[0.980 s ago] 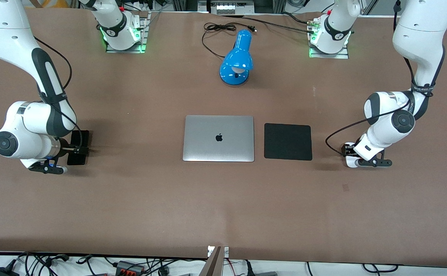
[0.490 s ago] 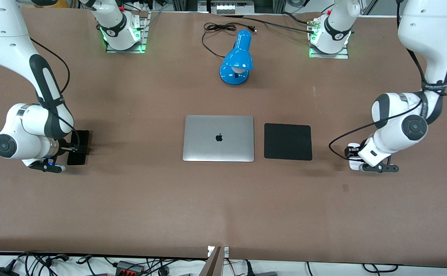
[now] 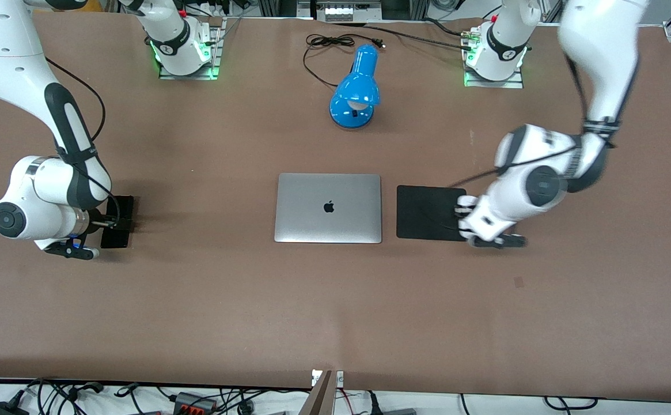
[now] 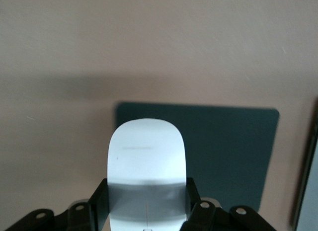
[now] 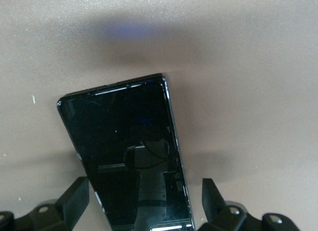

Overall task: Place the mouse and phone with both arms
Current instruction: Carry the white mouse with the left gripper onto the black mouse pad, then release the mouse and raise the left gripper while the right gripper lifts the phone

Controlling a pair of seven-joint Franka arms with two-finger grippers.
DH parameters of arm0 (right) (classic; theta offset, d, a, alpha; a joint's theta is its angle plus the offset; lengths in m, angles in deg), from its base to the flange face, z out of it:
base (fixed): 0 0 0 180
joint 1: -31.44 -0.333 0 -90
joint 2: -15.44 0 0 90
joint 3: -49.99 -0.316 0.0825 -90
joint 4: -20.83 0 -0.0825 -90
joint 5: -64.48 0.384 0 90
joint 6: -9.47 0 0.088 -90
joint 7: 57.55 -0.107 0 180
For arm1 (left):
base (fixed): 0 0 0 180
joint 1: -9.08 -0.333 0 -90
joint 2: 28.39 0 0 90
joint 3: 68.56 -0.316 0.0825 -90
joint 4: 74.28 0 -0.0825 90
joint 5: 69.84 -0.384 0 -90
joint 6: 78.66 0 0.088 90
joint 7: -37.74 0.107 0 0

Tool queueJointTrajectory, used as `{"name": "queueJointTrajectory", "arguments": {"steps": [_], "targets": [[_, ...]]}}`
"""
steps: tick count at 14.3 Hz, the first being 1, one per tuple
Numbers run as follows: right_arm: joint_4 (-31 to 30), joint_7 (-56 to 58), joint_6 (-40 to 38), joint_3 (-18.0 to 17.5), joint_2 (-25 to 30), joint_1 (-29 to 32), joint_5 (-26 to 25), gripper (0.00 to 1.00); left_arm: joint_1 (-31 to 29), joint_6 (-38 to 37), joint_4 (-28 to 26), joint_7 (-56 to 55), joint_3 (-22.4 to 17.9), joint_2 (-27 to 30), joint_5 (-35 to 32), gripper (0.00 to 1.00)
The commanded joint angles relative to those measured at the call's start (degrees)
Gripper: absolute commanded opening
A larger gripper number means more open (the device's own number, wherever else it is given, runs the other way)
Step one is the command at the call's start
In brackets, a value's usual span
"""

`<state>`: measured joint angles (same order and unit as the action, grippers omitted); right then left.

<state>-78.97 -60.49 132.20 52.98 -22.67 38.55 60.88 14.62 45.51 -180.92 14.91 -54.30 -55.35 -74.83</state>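
The white mouse (image 4: 147,161) sits between my left gripper's black fingers (image 4: 99,201), and the left gripper (image 4: 146,203) is shut on it. In the front view the left gripper (image 3: 462,218) holds the mouse (image 3: 465,202) over the edge of the black mouse pad (image 3: 427,212) that lies toward the left arm's end. The black phone (image 5: 129,151) lies flat on the table toward the right arm's end (image 3: 123,206). My right gripper (image 5: 144,201) is low over the phone (image 3: 113,222), open, one finger on each side with a gap to it.
A closed silver laptop (image 3: 328,207) lies mid-table, with the mouse pad (image 4: 223,156) beside it. A blue desk lamp (image 3: 357,92) and its black cord (image 3: 323,43) lie farther from the front camera than the laptop.
The left arm has carried the mouse from the left arm's end of the table to the mouse pad's edge. The right arm has barely moved over the phone.
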Motion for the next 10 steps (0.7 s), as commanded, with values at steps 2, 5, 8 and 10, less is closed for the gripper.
{"name": "queueJointTrajectory", "arguments": {"steps": [2,5,8,10], "targets": [[0.14,-0.49,0.32,-0.88,-0.48,1.06,1.92,1.00,3.59,5.55,-1.72,-13.34,-0.02,-2.13,-9.66,0.44],[0.14,0.31,0.40,-0.79,-0.57,1.06,3.34,1.00,4.57,9.06,-3.91,-15.92,-0.02,-3.36,-14.51,0.44],[0.05,0.48,0.40,-0.88,-0.74,1.33,3.43,1.00,4.48,16.89,-7.87,-18.55,-0.02,-3.45,-14.61,0.45],[0.05,1.18,0.14,-0.79,-1.01,1.41,3.43,1.00,4.65,17.43,-8.32,-19.00,-0.11,-3.98,-14.61,0.47]]}}
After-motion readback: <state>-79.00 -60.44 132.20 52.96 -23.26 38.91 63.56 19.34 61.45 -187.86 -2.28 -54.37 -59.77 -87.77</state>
